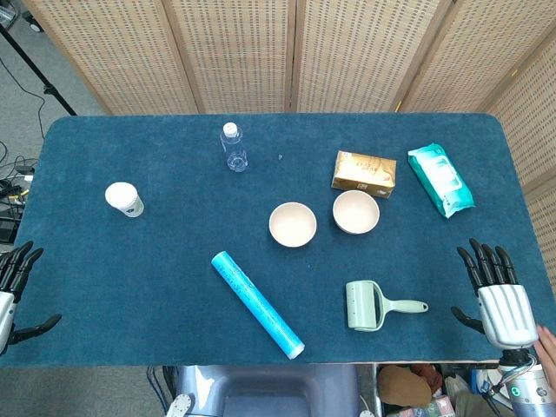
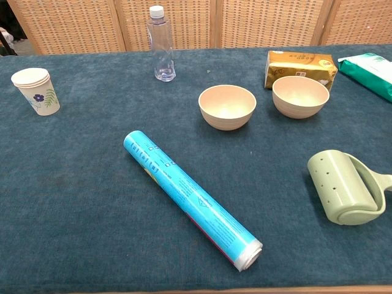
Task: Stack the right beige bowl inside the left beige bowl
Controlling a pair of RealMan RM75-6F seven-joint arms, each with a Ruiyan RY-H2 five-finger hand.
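Two beige bowls stand upright side by side near the table's middle, a small gap between them. The left bowl [image 1: 293, 224] [image 2: 227, 106] and the right bowl [image 1: 356, 212] [image 2: 300, 96] both look empty. My right hand [image 1: 495, 294] hovers at the table's near right edge, fingers spread, holding nothing, well away from the right bowl. At the near left edge my left hand [image 1: 16, 291] also has its fingers apart and is empty. Neither hand shows in the chest view.
A blue roll [image 1: 256, 304] lies diagonally in front of the bowls. A green lint roller [image 1: 373, 305] sits between my right hand and the bowls. A golden tissue box [image 1: 363, 173], wet-wipes pack [image 1: 440, 180], clear bottle [image 1: 233, 147] and paper cup [image 1: 124, 199] stand farther back.
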